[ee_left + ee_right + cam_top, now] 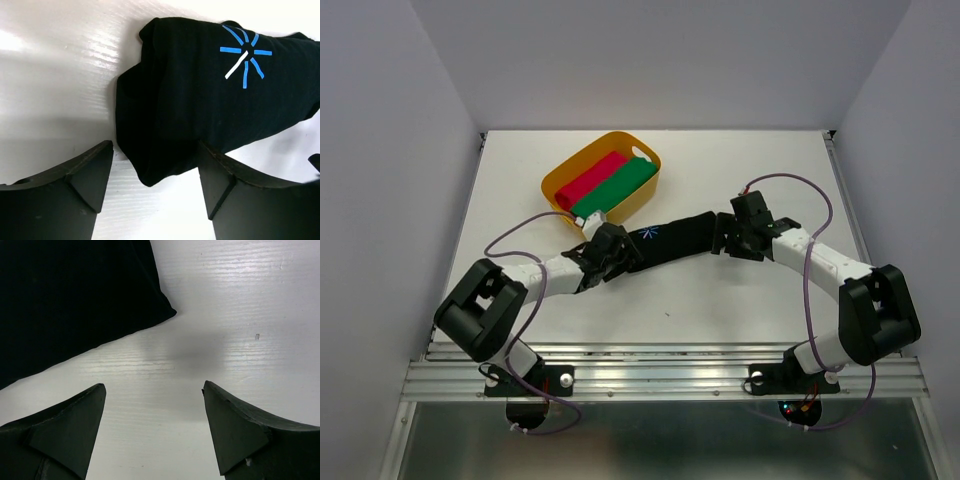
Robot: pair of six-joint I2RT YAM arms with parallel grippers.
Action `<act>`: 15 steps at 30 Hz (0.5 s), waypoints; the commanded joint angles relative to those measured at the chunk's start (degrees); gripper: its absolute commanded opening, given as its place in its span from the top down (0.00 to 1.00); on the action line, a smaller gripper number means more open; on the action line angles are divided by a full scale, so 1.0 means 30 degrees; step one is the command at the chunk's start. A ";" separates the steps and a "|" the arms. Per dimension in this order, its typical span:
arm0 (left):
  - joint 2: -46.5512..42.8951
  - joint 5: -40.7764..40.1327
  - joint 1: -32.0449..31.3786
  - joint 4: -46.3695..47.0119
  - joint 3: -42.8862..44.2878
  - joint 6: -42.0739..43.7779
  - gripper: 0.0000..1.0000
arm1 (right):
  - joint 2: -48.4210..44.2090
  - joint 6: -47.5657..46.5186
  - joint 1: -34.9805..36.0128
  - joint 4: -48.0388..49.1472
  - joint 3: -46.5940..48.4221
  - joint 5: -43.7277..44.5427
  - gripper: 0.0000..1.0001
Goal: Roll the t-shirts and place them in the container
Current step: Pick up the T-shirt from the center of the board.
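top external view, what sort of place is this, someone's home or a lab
Probably a lab robot cell, not a home: plain white walls box in a white table, the left arm and right arm bolted to a metal rail, and a yellow tub holds cloth rolls near a black t-shirt.

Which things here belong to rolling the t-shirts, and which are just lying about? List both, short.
Belongs to the job:
black t-shirt, lying as a long folded strip on the table
left gripper, open, the strip's end between its fingers
right gripper, open, over bare table beside the cloth

Just lying about:
yellow tub
red roll and green roll inside it
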 commanded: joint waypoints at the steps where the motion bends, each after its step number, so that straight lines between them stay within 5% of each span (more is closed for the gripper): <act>1: 0.0851 -0.0408 0.0038 -0.0105 0.0291 0.0085 0.25 | -0.0634 -0.0219 -0.0097 -0.0049 0.0073 0.0025 0.15; 6: 0.1292 -0.0407 0.0038 0.0042 0.0583 0.0406 0.40 | -0.0517 -0.0277 -0.0097 -0.0049 0.0102 0.0054 0.16; 11: 0.0941 -0.0378 0.0038 0.0159 0.0584 0.1138 0.92 | -0.0399 -0.0366 -0.0097 -0.0049 0.0306 -0.0092 0.14; 15: 0.0561 -0.0349 0.0038 -0.0190 0.0729 0.1783 1.00 | -0.0137 -0.0483 -0.0272 -0.0049 0.0745 -0.0823 0.13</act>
